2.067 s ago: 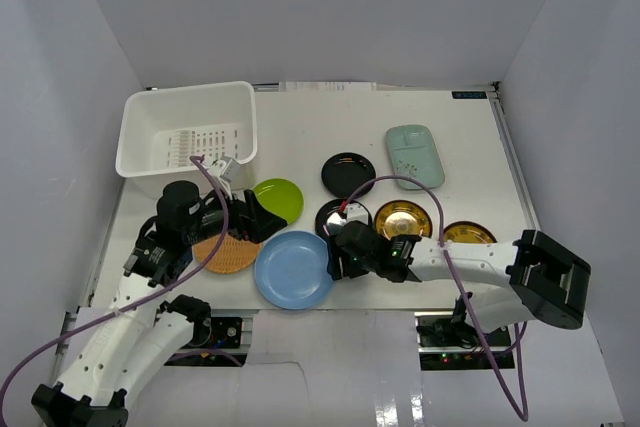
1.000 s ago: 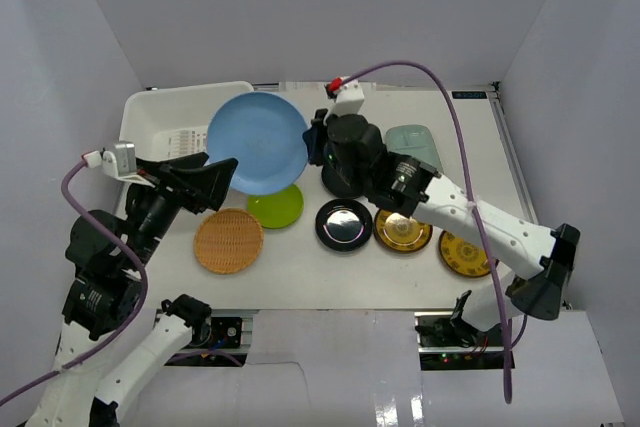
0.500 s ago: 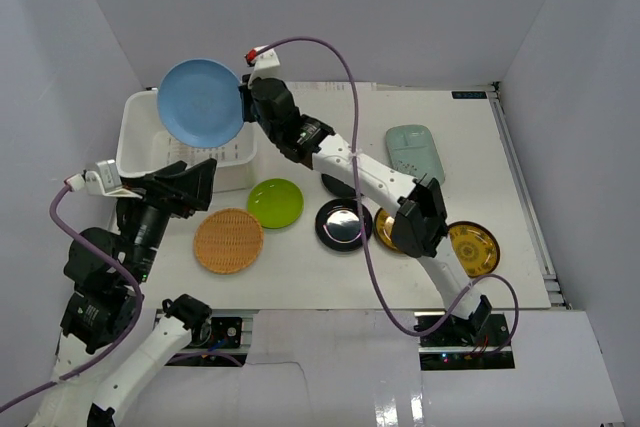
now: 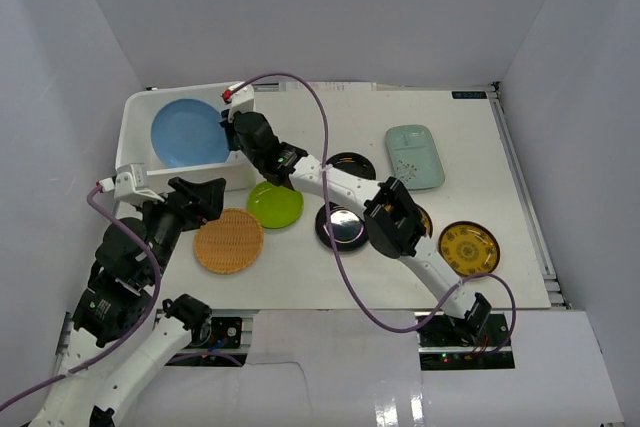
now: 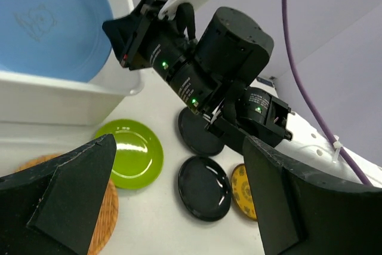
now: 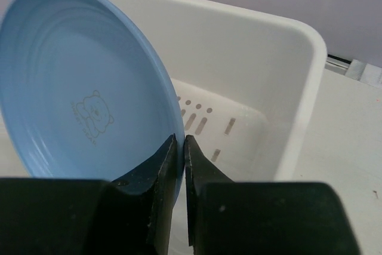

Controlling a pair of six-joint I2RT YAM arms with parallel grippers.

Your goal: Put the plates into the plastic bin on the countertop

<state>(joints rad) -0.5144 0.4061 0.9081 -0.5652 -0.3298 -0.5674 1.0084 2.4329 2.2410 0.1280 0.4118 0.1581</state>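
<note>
The light blue plate [image 4: 185, 133] stands tilted on edge inside the white plastic bin [image 4: 127, 137], its rim pinched by my right gripper [image 4: 228, 134]. The right wrist view shows the jaws [image 6: 181, 147] shut on the plate's edge [image 6: 83, 111], above the bin's slotted floor [image 6: 221, 129]. My left gripper [image 4: 205, 197] hovers open by the bin's front corner with nothing in it. On the countertop [image 4: 300, 117] lie a lime green plate [image 4: 275, 203], a wicker plate [image 4: 228, 240], two black plates [image 4: 343, 224] [image 4: 350, 164], a gold plate [image 4: 467, 246] and a mint dish [image 4: 414, 155].
The right arm stretches diagonally across the middle plates and hides most of a second gold plate [image 4: 425, 219]. In the left wrist view the lime plate [image 5: 128, 153] and a black plate [image 5: 205, 187] lie between my open fingers. Grey walls enclose the table.
The right gripper has carried the blue plate from above the bin's far rim down into the bin. The left gripper has shifted slightly right and stays open.
</note>
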